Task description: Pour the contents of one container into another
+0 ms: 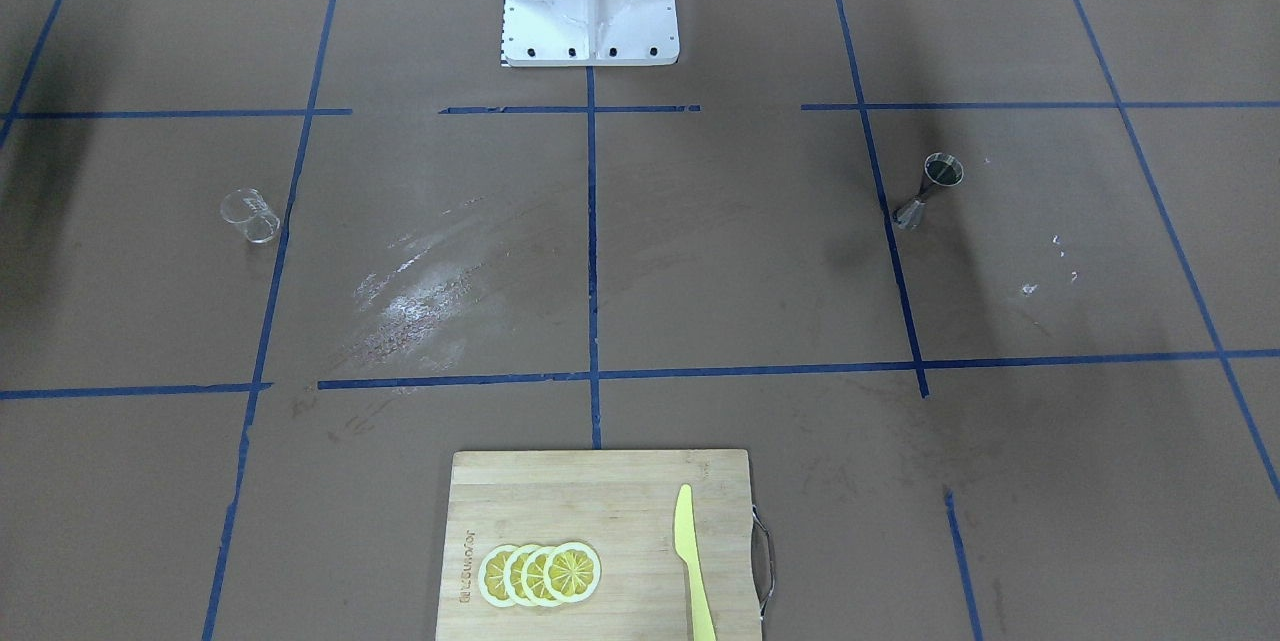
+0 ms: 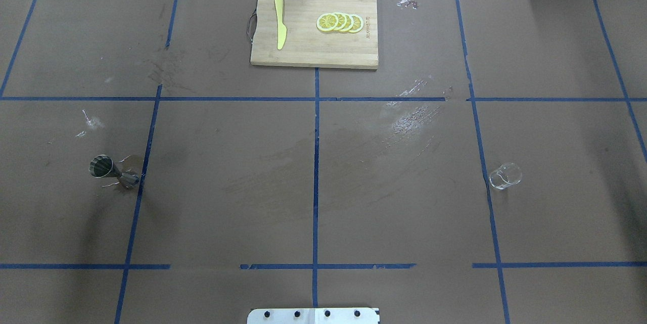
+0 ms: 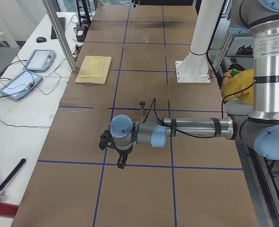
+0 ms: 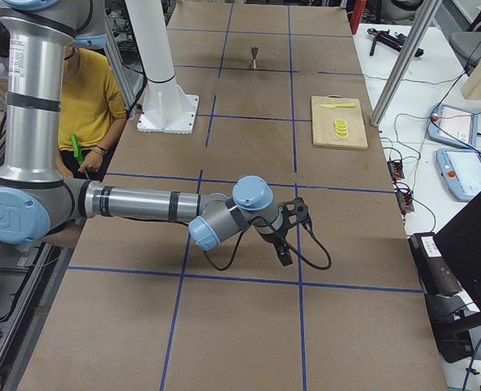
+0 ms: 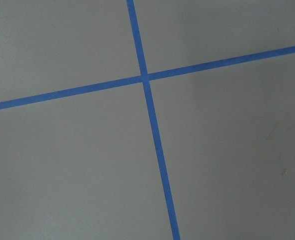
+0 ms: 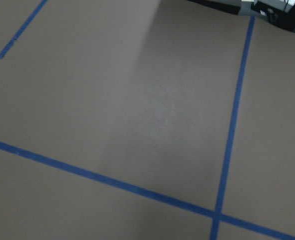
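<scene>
The clear glass cup (image 1: 250, 216) stands upright on the brown table on the robot's right side, seen again in the overhead view (image 2: 505, 176) just right of a blue tape line. The steel jigger (image 1: 930, 189) stands upright on the robot's left side (image 2: 112, 172), beside another tape line. My left gripper (image 3: 121, 162) hangs low over the table, nearer the table's end than the jigger (image 3: 142, 107). My right gripper (image 4: 284, 255) hangs low at the opposite end. Both show only in side views, so I cannot tell whether they are open or shut. The wrist views show mostly bare table and tape.
A wooden cutting board (image 2: 303, 51) lies at the far middle, holding lemon slices (image 2: 339, 22) and a yellow knife (image 2: 280, 28). The white robot base (image 1: 590, 11) stands at the near middle. A person in yellow (image 4: 86, 98) sits behind the robot.
</scene>
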Robot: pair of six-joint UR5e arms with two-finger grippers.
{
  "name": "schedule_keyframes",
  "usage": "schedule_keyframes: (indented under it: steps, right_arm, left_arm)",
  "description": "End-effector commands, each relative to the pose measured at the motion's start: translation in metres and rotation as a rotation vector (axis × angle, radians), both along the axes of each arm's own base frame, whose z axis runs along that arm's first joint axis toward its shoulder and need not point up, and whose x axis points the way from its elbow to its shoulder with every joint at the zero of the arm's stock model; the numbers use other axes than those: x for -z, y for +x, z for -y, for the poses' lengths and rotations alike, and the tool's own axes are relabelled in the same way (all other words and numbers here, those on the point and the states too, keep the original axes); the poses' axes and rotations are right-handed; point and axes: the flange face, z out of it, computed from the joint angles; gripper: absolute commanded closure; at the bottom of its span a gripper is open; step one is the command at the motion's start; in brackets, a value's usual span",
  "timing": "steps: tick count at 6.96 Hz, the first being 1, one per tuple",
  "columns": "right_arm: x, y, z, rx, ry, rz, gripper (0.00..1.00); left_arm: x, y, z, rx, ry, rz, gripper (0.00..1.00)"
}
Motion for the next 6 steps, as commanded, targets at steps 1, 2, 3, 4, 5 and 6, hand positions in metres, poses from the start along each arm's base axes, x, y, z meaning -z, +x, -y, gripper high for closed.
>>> schedule_keyframes:
  steps: [1, 2, 3, 4, 5, 6]
  right_arm:
    - [-0.016, 0.034, -0.018, 0.018, -0.215, 0.021, 0.0]
    - [-0.032, 0.034, -0.032, 0.015, -0.268, 0.019, 0.0]
    - [-0.036, 0.033, -0.035, 0.017, -0.286, 0.021, 0.0]
    - [-0.044, 0.033, -0.045, 0.016, -0.312, 0.022, 0.0]
    - [-0.045, 0.034, -0.046, 0.014, -0.312, 0.01, 0.0]
    - [-0.043, 0.035, -0.045, 0.013, -0.307, 0.01, 0.0]
  left_arm:
    - [-0.002, -0.001, -0.001, 0.002, -0.006, -0.001, 0.0]
    - [-0.003, -0.001, -0.001, 0.002, -0.008, -0.001, 0.0]
    - [-0.003, -0.001, -0.001, 0.005, -0.011, -0.001, 0.0]
    - [-0.002, 0.0, -0.001, 0.006, -0.012, -0.004, 0.0]
    - [-0.001, 0.0, 0.0, 0.005, -0.009, -0.007, 0.0]
    - [0.004, 0.0, 0.0, 0.005, 0.001, -0.01, 0.0]
